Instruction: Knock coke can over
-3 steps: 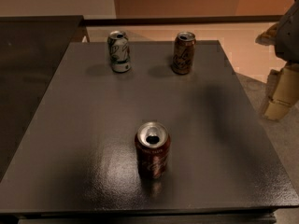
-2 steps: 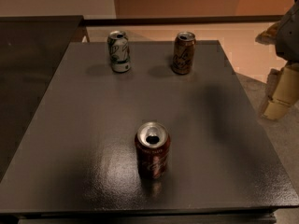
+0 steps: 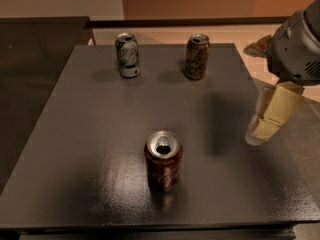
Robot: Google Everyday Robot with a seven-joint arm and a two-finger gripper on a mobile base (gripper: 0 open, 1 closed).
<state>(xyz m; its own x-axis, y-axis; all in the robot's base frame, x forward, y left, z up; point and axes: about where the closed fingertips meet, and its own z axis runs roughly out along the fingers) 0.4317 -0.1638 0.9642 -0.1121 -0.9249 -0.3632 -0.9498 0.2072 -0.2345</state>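
The coke can (image 3: pixel 163 161) is dark red with a silver opened top. It stands upright near the front middle of the dark grey table (image 3: pixel 70 134). My gripper (image 3: pixel 260 131) hangs over the table's right edge, pale tan under a grey wrist housing (image 3: pixel 297 49). It is to the right of the coke can, apart from it and not touching anything.
A green-and-white can (image 3: pixel 127 55) stands upright at the back left. A brown and gold can (image 3: pixel 196 57) stands upright at the back right. A dark counter (image 3: pixel 30 59) adjoins the table on the left. Tiled floor lies to the right.
My gripper has moved left and slightly down, from beyond the table's right edge to over it. The three cans have not moved.
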